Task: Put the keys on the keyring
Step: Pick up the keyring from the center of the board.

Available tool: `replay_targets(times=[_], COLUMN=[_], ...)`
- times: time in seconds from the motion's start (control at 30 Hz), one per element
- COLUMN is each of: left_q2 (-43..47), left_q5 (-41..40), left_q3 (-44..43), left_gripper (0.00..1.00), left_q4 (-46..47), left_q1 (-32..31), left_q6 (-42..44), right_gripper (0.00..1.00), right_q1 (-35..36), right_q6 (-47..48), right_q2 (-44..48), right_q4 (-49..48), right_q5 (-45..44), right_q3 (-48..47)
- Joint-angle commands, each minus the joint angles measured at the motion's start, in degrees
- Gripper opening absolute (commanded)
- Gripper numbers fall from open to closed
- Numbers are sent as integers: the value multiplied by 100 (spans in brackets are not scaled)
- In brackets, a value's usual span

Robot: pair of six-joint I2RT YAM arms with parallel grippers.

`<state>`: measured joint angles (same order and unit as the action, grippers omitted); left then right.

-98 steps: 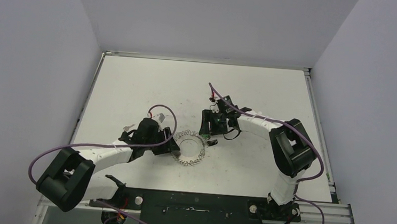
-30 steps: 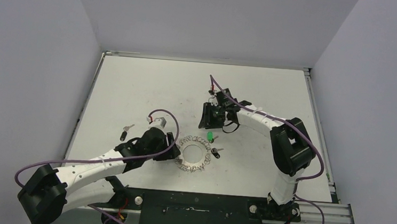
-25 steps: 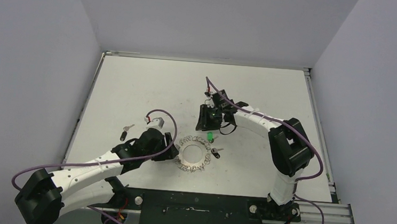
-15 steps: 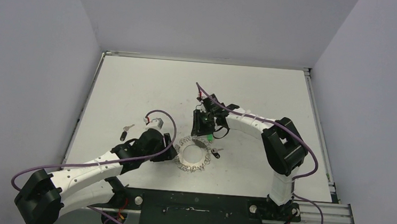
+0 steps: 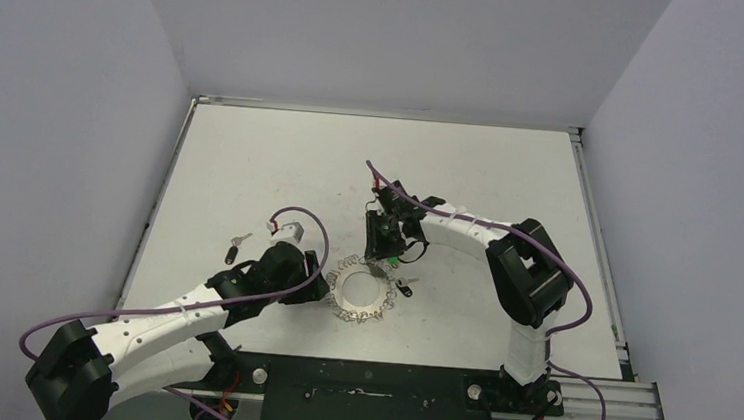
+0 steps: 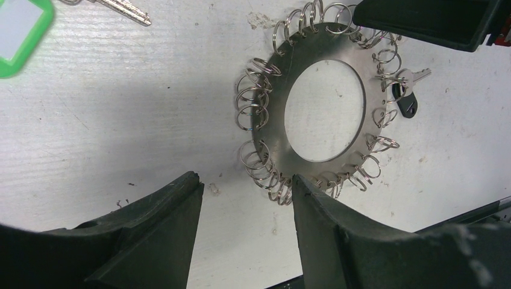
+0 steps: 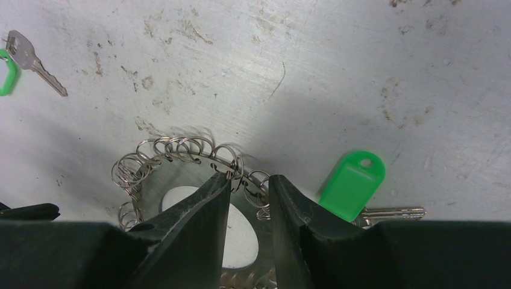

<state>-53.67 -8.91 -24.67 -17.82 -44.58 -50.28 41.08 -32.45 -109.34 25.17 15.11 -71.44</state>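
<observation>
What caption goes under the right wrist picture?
Right gripper poised over the keyring rim, green key lying beside it.

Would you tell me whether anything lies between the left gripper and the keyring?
Nothing visible does. The left gripper stands open with the near rim of the keyring right at its jaws' tips; the right gripper is at the opposite rim.

1. The top camera hangs high behind the near edge of the bench (image 5: 252, 150) and looks down its whole length to the far edge.
2. The left wrist camera looks steeply down past the left gripper (image 6: 246, 180), close over mid-bench.
3. The right wrist camera sits closer still, looking down past the right gripper (image 7: 250, 178).
4. All three views share the keyring (image 5: 360, 287).
</observation>
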Motion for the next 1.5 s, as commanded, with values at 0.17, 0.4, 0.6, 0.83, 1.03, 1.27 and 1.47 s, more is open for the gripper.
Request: replay_targets(times=[0.17,0.4,0.6,0.83,1.03,1.27,1.47], left_q2=[125,178,188,354,566,896,1112], left_q5=[-145,-206,-271,-486,-622,-752,-697], left_q3=[-45,-56,-135,-397,-689,-855,-897], left_gripper=[54,54,54,54,53,53,52], left_q4=[-115,-172,-263,-538,-632,-465,-163], left_q1=[11,13,25,26,36,42,44], left_q6=[115,158,252,595,1006,1518,1993], right_gripper=[15,0,0,0,0,0,0], right_q1=[84,110,170,259,333,420,419], right_q6=[-147,-3,439,1198,1821,2176,2211], right_q2=[-4,202,493,1061,1730,2496,3194], right_q4=[-219,0,391,739,845,713,-102], right_q5=[86,-93,-288,-355,-56,382,146], right_q3=[-212,-279,-466,-612,-627,-481,184])
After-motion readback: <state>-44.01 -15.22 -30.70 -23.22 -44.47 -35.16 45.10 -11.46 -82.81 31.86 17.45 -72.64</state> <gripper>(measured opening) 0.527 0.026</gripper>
